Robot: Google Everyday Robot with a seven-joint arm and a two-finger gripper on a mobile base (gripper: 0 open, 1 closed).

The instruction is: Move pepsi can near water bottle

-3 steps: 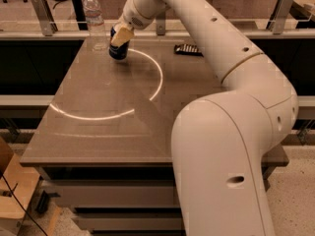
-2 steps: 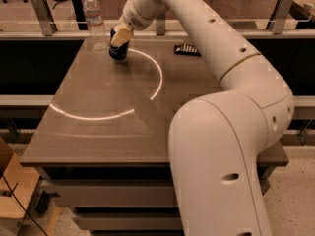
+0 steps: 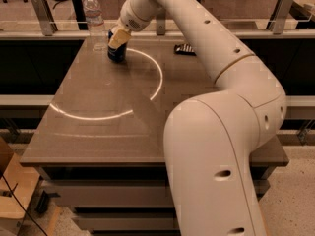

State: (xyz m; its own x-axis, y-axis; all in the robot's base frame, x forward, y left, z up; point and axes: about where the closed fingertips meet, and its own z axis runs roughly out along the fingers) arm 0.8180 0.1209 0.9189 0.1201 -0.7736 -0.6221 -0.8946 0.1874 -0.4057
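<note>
The pepsi can [image 3: 116, 53] is a small dark blue can standing at the far left of the table, just right of the water bottle. The water bottle [image 3: 94, 19] is tall and clear with a white cap and stands at the table's far left corner. My gripper [image 3: 118, 39] reaches down from the white arm and is opening at the top of the can, with its tan fingers [image 3: 117, 38] covering the can's upper part. The can's base is at the table surface, a short gap from the bottle.
A flat dark ridged packet [image 3: 184, 48] lies at the far edge to the right of the can. The brown table [image 3: 98, 132] has a bright ring of light on it. My arm's large white body [image 3: 221, 151] covers the table's right side. A railing runs behind.
The gripper and can have hardly moved, staying next to the bottle. The arm's lower body has shifted slightly left.
</note>
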